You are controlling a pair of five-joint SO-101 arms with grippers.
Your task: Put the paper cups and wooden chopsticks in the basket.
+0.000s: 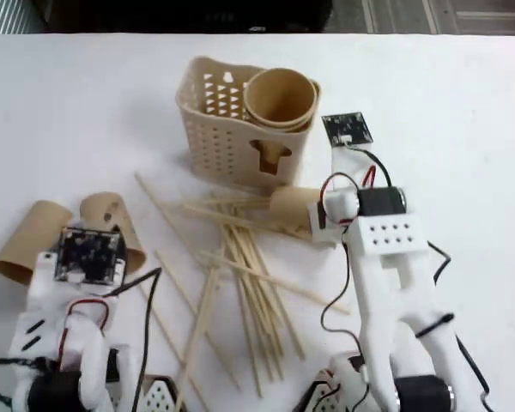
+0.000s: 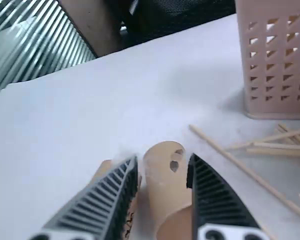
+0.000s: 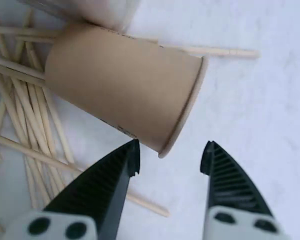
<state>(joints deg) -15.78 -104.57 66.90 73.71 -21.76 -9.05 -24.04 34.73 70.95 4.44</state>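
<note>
high view shows paper cups (image 1: 279,99) nested in the basket (image 1: 213,129), chopsticks (image 1: 249,292) loose on the table (image 1: 463,86), one cup (image 3: 120,85) just ahead of the open right gripper (image 3: 171,145), another cup (image 2: 165,197) between the jaws of the open left gripper (image 2: 163,162), and a third cup (image 1: 30,236) beside it.

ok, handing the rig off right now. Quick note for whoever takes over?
Left gripper: open, jaws either side of a fallen paper cup, not closed on it. A second fallen cup lies beside it.
Right gripper: open, just short of the rim of a third fallen cup, which lies over wooden chopsticks near the basket.
Done: nested cups stand in the basket.
Left: the three fallen cups, plus the wooden chopsticks scattered on the table in front of the basket.
</note>
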